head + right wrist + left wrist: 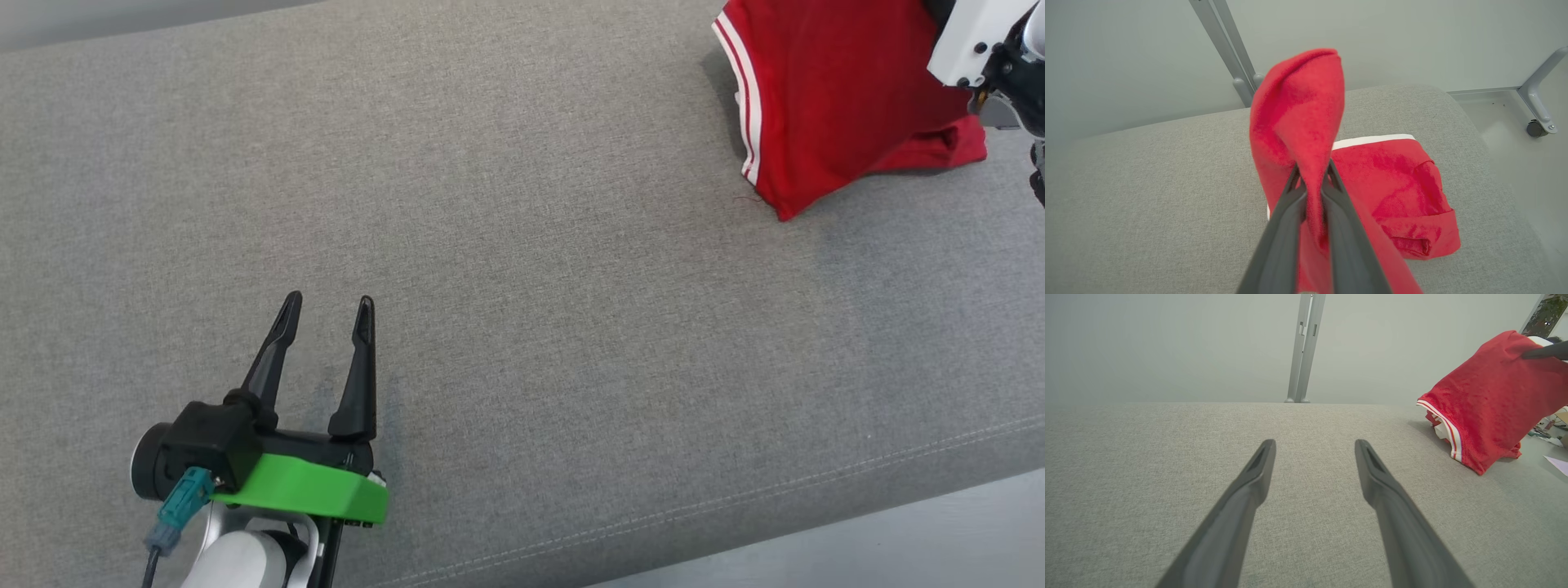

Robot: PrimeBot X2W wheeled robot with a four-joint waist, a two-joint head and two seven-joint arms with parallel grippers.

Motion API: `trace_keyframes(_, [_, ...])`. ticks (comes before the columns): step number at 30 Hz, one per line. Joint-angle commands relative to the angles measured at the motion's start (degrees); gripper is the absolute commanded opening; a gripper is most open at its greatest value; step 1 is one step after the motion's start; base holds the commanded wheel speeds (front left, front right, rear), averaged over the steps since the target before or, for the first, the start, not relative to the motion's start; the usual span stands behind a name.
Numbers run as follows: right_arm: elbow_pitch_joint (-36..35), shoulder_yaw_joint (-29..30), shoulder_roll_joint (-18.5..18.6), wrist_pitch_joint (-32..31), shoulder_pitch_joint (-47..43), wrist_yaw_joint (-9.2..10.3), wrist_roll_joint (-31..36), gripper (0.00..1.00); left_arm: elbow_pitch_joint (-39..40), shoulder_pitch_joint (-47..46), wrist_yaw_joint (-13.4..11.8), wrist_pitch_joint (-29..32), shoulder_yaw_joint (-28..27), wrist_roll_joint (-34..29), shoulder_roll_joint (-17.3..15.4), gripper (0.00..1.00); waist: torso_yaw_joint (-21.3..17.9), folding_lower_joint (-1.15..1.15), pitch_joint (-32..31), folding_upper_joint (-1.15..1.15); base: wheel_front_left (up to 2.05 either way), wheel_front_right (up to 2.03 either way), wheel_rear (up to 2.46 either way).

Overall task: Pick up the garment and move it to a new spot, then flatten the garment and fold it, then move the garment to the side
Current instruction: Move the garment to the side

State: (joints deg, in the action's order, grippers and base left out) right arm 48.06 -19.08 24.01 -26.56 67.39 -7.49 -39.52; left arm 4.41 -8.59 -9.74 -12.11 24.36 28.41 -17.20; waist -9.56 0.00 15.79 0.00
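The garment (824, 98) is red with white stripes along one edge and sits at the far right of the grey cushion (522, 310). My right gripper (1312, 173) is shut on a fold of the garment (1298, 122), which stands up between the fingers while the rest trails onto the cushion. The left wrist view shows the garment (1490, 400) lifted at its top right, lower edge still resting on the fabric. My left gripper (326, 309) hovers open over the cushion's near left part, far from the cloth, nothing between its fingers (1257, 473).
The cushion's front seam (735, 498) runs along the lower right, with pale floor beyond. A grey metal post (1304, 347) stands behind the cushion against a pale wall. A wheeled frame leg (1537, 110) is on the floor to the right.
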Motion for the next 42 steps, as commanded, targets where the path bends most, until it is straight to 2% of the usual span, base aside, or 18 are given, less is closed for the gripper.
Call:
trace_keyframes(1, [0.6, 0.9, 0.6, 1.3, -0.6, 0.0, 0.9, 0.0, 0.2, -0.6, 0.1, 0.3, 0.1, -0.6, -0.6, 1.0, 0.6, 0.0, 0.7, 0.0, 0.0, 0.0, 0.0])
trace_keyframes(16, [14.8, 9.6, 6.0, 14.0, 2.0, 0.01, 11.4, 0.0, 4.3, -2.1, -0.1, 3.0, 0.8, -1.9, -3.2, 1.0, 3.4, 0.0, 5.8, 0.0, 0.0, 0.0, 0.0])
trace_keyframes(25, [20.6, 10.6, 7.9, 19.7, 4.9, 0.01, 19.0, 0.0, 7.6, -3.4, 0.1, 5.1, 1.9, -3.0, -4.6, 1.0, 5.0, 0.0, 9.7, 0.0, 0.0, 0.0, 0.0])
trace_keyframes(29, [22.7, 11.0, 9.2, 23.8, 6.0, 0.02, 24.2, 0.0, 9.1, -3.3, -0.1, 6.3, 2.5, -3.8, -5.2, 1.0, 6.2, 0.0, 11.6, 0.0, 0.0, 0.0, 0.0])
trace_keyframes(36, [24.3, 10.7, 11.3, 27.5, 6.5, 0.04, 32.7, 0.0, 10.7, -2.9, -0.4, 7.8, 3.0, -4.5, -6.5, 1.0, 7.6, 0.0, 13.2, 0.0, 0.0, 0.0, 0.0])
trace_keyframes(37, [24.5, 11.3, 11.5, 27.9, 6.5, 0.04, 33.8, 0.29, 11.0, -2.7, -0.5, 7.9, 3.1, -4.5, -6.6, 1.0, 7.7, 0.0, 13.4, 0.0, 0.0, 0.0, 0.0])
trace_keyframes(38, [24.6, 11.9, 11.8, 28.6, 6.6, 0.04, 35.2, 0.48, 11.2, -2.6, -0.7, 8.1, 3.0, -4.6, -6.8, 1.0, 7.8, 0.0, 13.6, 0.0, 0.0, 0.0, 0.0])
trace_keyframes(39, [24.7, 12.4, 11.9, 28.9, 6.6, 0.04, 36.3, 1.0, 11.4, -2.6, -0.9, 8.3, 3.0, -4.7, -6.9, 1.0, 7.8, 0.0, 13.8, 0.0, 0.0, 0.0, 0.0])
trace_keyframes(42, [24.9, 14.7, 12.1, 30.2, 5.9, 0.04, 39.1, 1.0, 11.9, -2.5, -1.1, 8.5, 2.8, -4.9, -7.2, 1.0, 7.8, 0.0, 14.4, 0.0, 0.0, 0.0, 0.0])
